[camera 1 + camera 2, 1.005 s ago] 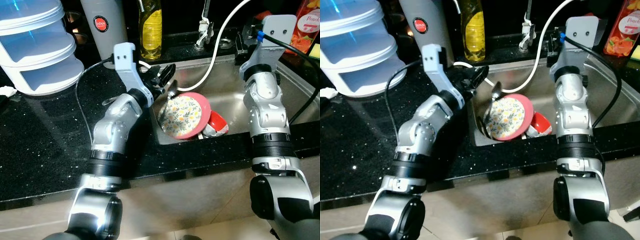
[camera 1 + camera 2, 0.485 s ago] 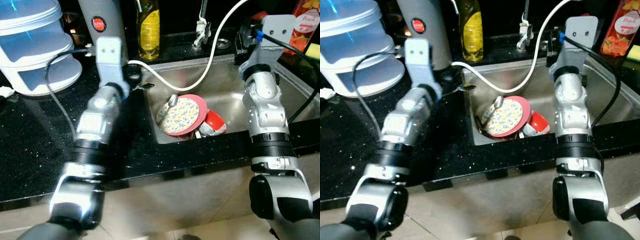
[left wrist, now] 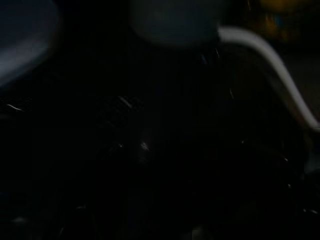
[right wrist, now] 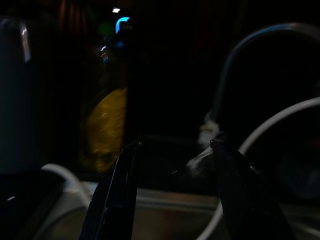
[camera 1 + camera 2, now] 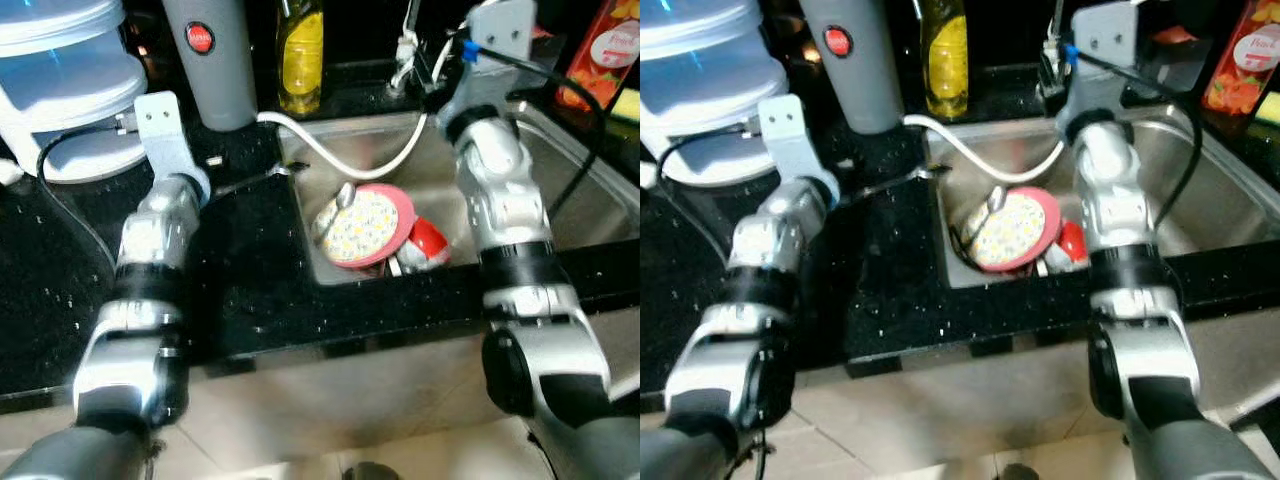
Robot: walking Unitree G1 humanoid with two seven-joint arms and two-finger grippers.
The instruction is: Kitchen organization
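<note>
Leaning in sink (image 5: pixel 590 215): floral plate (image 5: pixel 361 226), red cup (image 5: pixel 430 240). Right claw (image 4: pixel 172 195) open, empty; left claw unclear.

Parted fingers (image 4: pixel 117 195) — yellow bottle (image 4: pixel 106 125) beyond

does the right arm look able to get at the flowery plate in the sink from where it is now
Probably yes. The right tool is open, held up at the back of the sink near the tap. The plate leans below it with a spoon lying across its face. Only the white hose crosses the sink behind it.
</note>
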